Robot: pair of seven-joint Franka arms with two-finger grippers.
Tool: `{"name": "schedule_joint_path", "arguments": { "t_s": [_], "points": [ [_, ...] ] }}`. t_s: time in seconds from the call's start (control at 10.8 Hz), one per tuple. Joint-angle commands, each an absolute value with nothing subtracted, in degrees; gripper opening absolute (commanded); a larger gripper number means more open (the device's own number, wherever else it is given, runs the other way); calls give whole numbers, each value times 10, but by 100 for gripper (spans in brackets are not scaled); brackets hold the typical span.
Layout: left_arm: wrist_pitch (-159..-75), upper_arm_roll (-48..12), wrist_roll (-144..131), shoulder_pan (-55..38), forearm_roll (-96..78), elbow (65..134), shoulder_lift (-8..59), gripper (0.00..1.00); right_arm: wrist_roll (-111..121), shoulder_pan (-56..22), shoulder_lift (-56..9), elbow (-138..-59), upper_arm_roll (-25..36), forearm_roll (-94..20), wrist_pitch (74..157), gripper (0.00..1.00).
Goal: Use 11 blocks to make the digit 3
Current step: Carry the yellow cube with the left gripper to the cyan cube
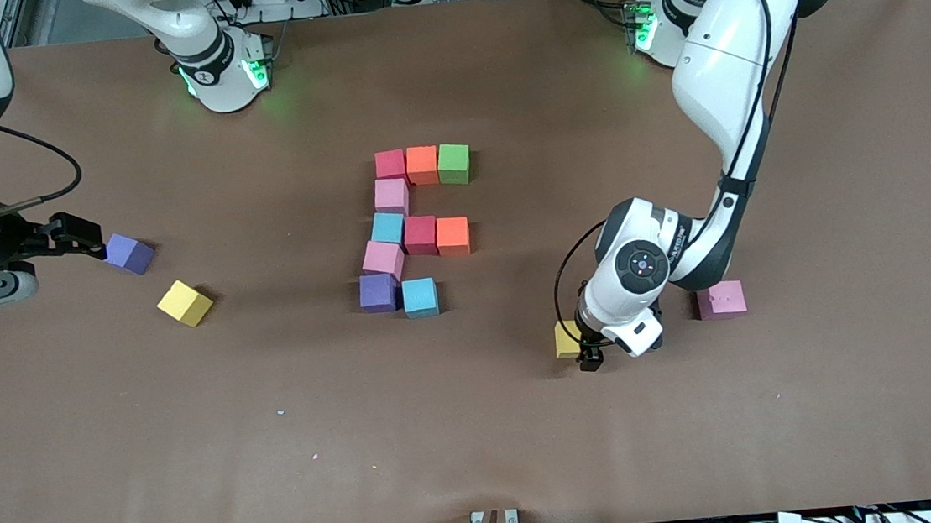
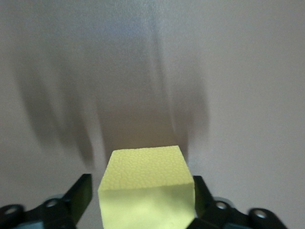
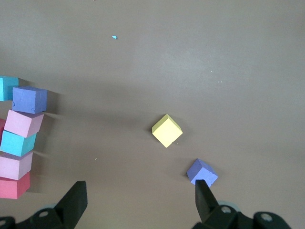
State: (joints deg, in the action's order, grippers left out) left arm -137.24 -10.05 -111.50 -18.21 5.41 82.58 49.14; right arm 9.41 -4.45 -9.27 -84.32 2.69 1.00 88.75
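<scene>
The left end effector (image 1: 585, 355) sits low on the tabletop (image 1: 865, 395), fingers narrowing around a yellow block (image 2: 147, 188) to carry it to the unfinished digit 3 (image 1: 417, 232) mid-tabletop, while the right end effector (image 3: 140, 200) waits wide open above a purple block (image 1: 129, 254).

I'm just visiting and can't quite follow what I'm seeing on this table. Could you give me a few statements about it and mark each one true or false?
1. The left gripper has its jaws on either side of a yellow block. True.
2. The block figure in the middle holds ten blocks so far. True.
3. The right gripper is gripping the purple block. False: its jaws are open and empty, with that block just beside them.
4. A green block sits at one end of the figure's row nearest the robots. True.
5. The loose pink block is stacked on another block. False: it lies alone on the table.
</scene>
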Motion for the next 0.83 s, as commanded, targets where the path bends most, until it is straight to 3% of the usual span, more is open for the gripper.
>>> {"name": "schedule_joint_path", "arguments": {
  "t_s": [0.0,0.28,0.74],
  "points": [
    [-1374,-96,-1114,-185,47,813,497,2,98,-46,-97,-832,26,13,878,100],
    [-1374,-96,-1121,-192,46,804,494,0,98,-46,-97,-832,26,13,878,100],
    [-1367,-77,-1203,-284,47,771,497,0,96,-46,-97,-831,26,12,878,100]
  ]
}}
